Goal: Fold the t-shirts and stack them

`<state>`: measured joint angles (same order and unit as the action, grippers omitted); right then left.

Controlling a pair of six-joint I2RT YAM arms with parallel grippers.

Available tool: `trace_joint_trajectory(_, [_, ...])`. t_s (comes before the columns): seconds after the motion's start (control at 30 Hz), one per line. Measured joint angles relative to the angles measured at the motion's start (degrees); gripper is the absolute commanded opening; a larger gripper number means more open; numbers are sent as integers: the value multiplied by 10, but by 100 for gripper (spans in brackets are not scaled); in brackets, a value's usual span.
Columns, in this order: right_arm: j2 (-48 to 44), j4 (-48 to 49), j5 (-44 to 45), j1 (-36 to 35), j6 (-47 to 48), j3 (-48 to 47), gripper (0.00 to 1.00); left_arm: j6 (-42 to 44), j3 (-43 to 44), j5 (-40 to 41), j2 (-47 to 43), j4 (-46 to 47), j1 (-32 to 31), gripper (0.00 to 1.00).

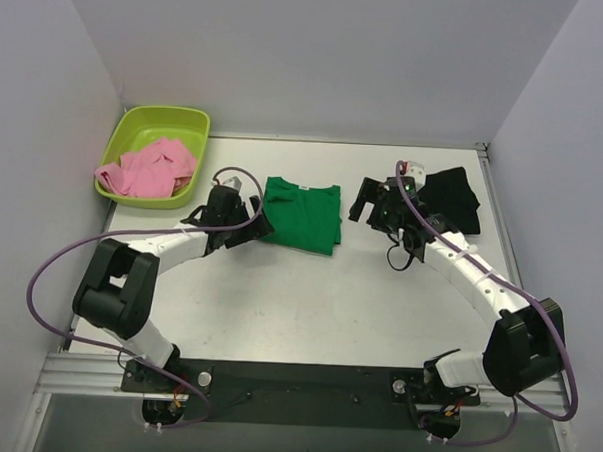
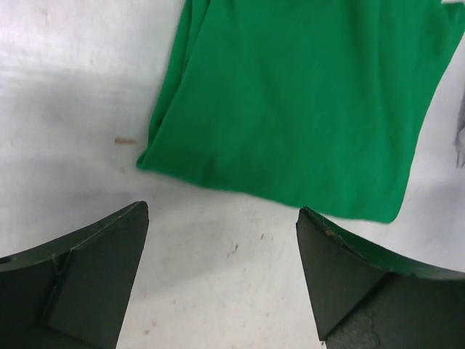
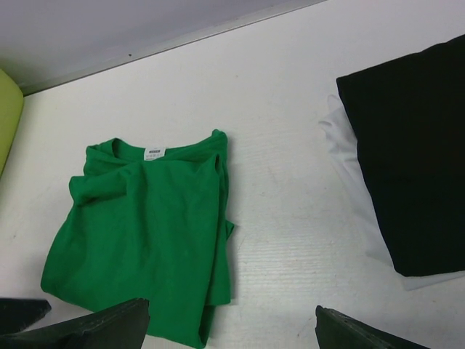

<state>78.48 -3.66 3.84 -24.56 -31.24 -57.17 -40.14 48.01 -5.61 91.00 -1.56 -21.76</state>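
Cloth in three colours, soft and matt. Green t-shirt folded into a rough rectangle, flat on the pale bench in its far half, near the middle. Edges layered and a little uneven, collar at the far side with a small white neck label. Black t-shirt folded as well, to the right of the green one and apart from it, near the right bench edge, on top of a white layer; cloth or paper, not possible to tell. Pink t-shirt crumpled and unfolded, heaped in a lime-green plastic tub at the far left corner, hanging over the near rim.

Tub smooth, with rounded corners. Bench surface faintly scuffed, with small specks.

Left pincer wide and empty, with dark wedge-shaped fingers low over the bench, just beside an edge of the green t-shirt and not touching it. Right pincer wide too, holding nothing, between the green and the black t-shirt.

Cut off: far part of the green t-shirt in the left wrist view, right part of the black t-shirt in the right wrist view. Hidden: sleeves and inner folds of both folded t-shirts, lower part of the pink t-shirt inside the tub. Fingers of the right pincer hard to separate from the dark arm in the top view.
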Motion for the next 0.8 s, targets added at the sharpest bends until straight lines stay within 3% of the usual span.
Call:
trace_joint_trajectory(0.23, [-8, 3, -5, -12, 1, 38, 100, 14, 65, 0, 72, 18, 19, 90])
trace_joint_trajectory(0.53, [-19, 3, -9, -14, 1, 50, 100, 32, 89, -7, 119, 21, 27, 88])
trace_joint_trajectory(0.8, [-24, 4, -9, -14, 3, 56, 100, 36, 103, -12, 137, 34, 38, 71])
